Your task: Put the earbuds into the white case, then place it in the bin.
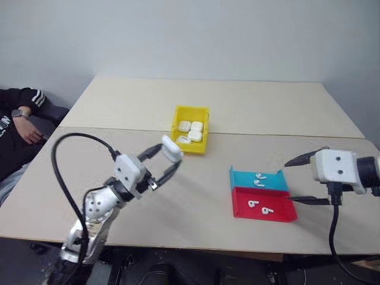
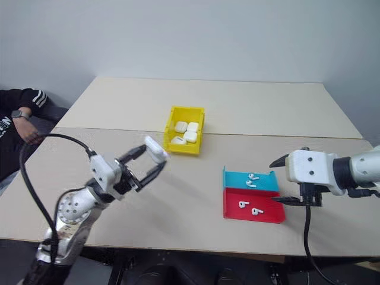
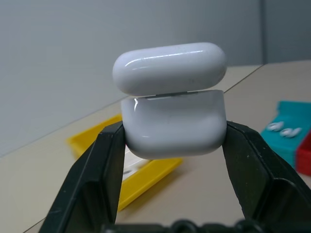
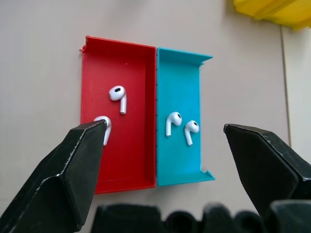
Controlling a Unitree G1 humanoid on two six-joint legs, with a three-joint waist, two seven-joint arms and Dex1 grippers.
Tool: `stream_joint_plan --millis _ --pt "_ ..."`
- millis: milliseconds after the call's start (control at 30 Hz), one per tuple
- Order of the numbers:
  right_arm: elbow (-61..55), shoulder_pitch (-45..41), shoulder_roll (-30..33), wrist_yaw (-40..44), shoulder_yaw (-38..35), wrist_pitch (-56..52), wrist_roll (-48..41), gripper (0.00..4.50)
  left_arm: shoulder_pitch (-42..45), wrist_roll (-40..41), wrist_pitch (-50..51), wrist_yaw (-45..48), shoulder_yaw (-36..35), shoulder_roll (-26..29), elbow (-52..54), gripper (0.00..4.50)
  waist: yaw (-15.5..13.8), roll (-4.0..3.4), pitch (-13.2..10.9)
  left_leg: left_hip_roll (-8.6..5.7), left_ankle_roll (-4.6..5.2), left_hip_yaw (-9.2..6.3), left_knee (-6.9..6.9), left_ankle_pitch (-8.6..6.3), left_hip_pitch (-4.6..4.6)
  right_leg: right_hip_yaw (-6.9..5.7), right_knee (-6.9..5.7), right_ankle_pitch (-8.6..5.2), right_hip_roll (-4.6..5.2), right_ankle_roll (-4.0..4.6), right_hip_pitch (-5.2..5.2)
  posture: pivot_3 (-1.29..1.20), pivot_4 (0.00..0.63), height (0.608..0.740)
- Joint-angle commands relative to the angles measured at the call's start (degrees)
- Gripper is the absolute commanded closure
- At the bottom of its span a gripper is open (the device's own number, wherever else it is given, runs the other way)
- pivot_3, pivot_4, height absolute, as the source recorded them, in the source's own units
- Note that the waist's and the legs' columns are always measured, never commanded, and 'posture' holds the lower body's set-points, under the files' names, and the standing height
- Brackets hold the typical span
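The white case [image 3: 172,114] is clamped in the left end effector [image 1: 163,160], raised above the table [image 1: 208,178] near the yellow bin [image 1: 190,127]. The right end effector [image 4: 165,160] hangs spread apart over the earbuds [image 4: 182,127] in the red and teal trays [image 4: 141,116].

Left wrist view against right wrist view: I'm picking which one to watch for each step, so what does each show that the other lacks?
Left wrist view: the white case, lid slightly ajar, clamped between the left gripper's fingers.
Right wrist view: the open right gripper above the red tray and teal tray, two earbuds in each, clearly countable.
Both: the yellow bin, the tan table, and part of the trays.
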State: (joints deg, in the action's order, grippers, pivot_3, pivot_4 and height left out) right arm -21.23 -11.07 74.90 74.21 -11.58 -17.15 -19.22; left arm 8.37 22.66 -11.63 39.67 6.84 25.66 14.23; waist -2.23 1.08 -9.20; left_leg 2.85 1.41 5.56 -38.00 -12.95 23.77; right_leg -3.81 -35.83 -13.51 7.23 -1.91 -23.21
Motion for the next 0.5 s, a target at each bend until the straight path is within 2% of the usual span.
stream_joint_plan --millis 33,200,400,500 --pt "-5.05 -1.81 1.52 0.65 1.60 -2.78 -1.05 0.00 1.73 4.56 -10.48 12.12 0.81 -3.13 -6.31 1.76 0.01 0.00 0.00 0.00 0.00 0.06 -0.01 0.00 0.00 -0.03 -0.01 0.00 -0.01 0.00 0.01 0.00 0.150 0.740" --pt "-8.26 -3.53 1.91 0.20 6.35 -4.96 1.27 0.00 3.03 14.16 -13.85 23.71 -0.07 -11.22 -13.59 1.76 0.14 -0.02 0.02 0.04 0.00 0.11 -0.18 0.00 0.00 -0.11 -0.12 0.01 -0.03 -0.04 0.06 0.00 0.150 0.740" --pt "-12.42 -8.71 1.91 -1.43 13.86 -13.50 4.04 0.00 2.26 15.61 -10.81 31.07 -0.47 -10.47 -14.49 1.76 0.67 -0.05 0.03 0.10 0.02 -0.17 -0.22 -0.01 0.00 -0.11 -0.16 -0.01 -0.14 -0.04 0.05 0.00 0.150 0.740" --pt "-13.95 -10.10 1.44 -1.17 17.17 -16.07 4.94 0.00 1.63 20.99 -10.07 39.20 -1.85 -10.75 -15.17 1.76 1.04 -0.06 0.03 0.10 0.02 -0.25 -0.23 -0.01 0.01 -0.09 -0.15 -0.01 -0.13 -0.04 0.06 0.00 0.150 0.740"
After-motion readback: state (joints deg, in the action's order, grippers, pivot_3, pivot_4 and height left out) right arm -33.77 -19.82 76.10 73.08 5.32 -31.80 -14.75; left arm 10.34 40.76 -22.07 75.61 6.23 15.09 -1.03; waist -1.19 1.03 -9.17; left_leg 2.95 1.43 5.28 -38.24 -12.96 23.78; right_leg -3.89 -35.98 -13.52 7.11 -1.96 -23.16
